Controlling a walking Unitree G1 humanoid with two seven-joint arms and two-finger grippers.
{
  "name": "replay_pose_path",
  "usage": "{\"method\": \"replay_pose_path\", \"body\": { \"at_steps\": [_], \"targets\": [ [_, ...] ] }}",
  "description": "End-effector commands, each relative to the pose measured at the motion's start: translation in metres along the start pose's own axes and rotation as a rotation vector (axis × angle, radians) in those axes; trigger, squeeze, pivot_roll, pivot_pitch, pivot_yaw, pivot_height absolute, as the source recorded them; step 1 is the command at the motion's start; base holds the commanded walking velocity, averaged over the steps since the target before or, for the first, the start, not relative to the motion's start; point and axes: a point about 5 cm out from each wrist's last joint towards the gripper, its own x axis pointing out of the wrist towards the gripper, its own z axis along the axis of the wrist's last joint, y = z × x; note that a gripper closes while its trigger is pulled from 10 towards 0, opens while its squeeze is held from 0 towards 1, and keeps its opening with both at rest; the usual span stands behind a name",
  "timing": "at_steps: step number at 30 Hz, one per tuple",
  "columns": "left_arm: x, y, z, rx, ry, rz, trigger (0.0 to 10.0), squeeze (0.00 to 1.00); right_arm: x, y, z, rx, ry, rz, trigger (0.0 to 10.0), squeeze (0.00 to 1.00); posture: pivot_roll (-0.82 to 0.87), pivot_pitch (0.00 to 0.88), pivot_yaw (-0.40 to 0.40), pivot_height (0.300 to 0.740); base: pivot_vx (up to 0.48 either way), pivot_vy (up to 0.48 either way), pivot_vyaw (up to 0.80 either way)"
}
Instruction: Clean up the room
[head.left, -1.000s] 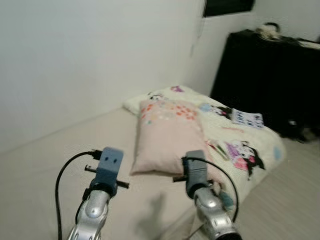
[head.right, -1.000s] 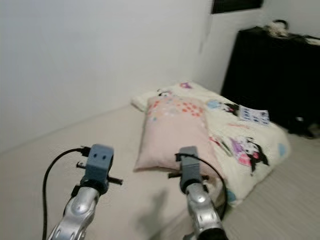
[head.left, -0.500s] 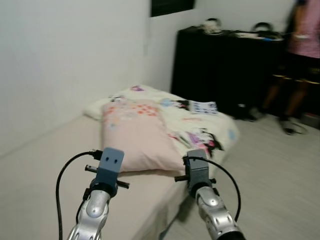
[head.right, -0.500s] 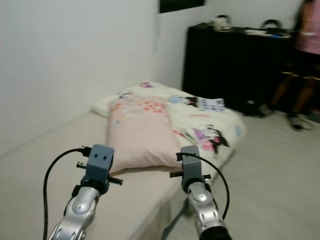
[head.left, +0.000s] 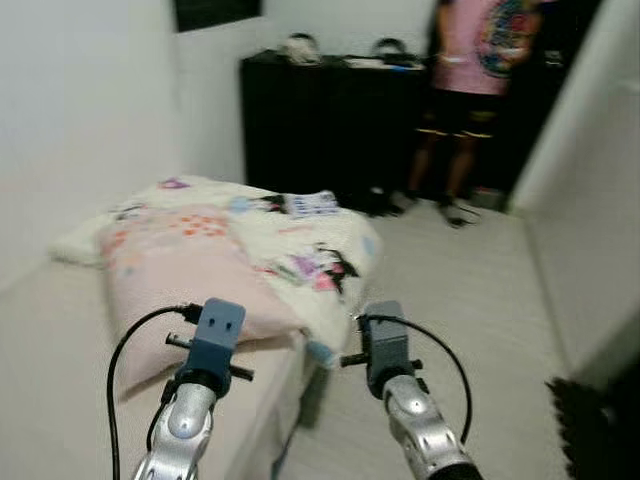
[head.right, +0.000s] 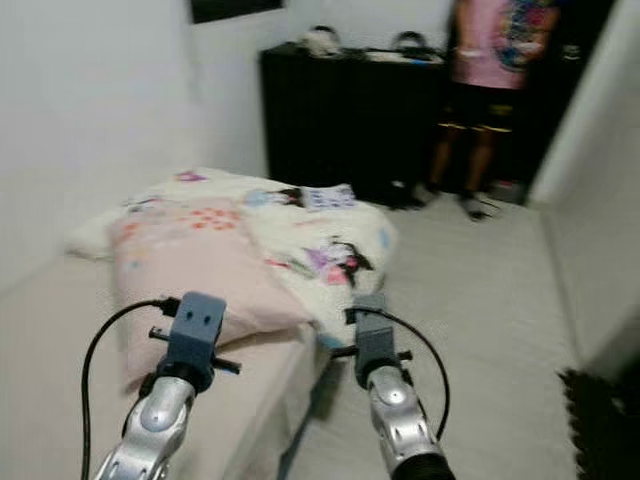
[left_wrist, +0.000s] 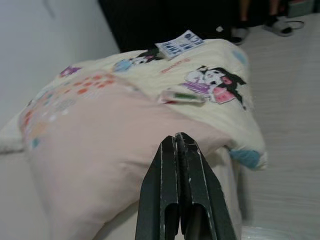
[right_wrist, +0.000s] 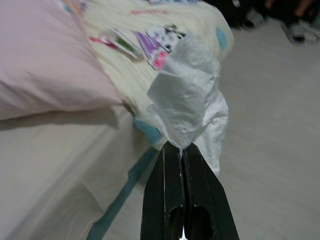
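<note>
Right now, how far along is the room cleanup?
In hand: the right hand is shut on a crumpled white bag, held beside the bed. The left hand is shut and carries nothing. Left: the bag isn't put anywhere yet. On the bed, the pink pillow and patterned blanket look laid out.
</note>
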Motion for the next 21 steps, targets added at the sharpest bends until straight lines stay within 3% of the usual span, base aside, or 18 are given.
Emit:
{"method": "replay_pose_path", "body": {
  "at_steps": [1, 11, 21],
  "targets": [
    [0.0004, -0.0012, -0.001, -0.01, 0.0, -0.006, 10.0, 0.0, 0.0007, -0.0025, -0.0005, -0.013, 0.008, -0.012, 10.0, 0.0, 0.01, 0.0, -0.008, 0.74, 0.0, 0.0, -0.8],
    [0.0001, -0.0044, -0.0011, -0.079, -0.02, -0.02, 10.0, 0.0, 0.0013, -0.0047, 0.0004, -0.031, 0.003, -0.019, 10.0, 0.0, 0.0, 0.0, 0.004, 0.74, 0.0, 0.0, -0.8],
    [0.0, -0.0017, -0.0006, -0.08, -0.024, -0.006, 10.0, 0.0, 0.0012, -0.0056, -0.0005, -0.036, 0.004, -0.018, 10.0, 0.0, 0.01, 0.0, 0.002, 0.74, 0.0, 0.0, -0.8]
  ]
}}
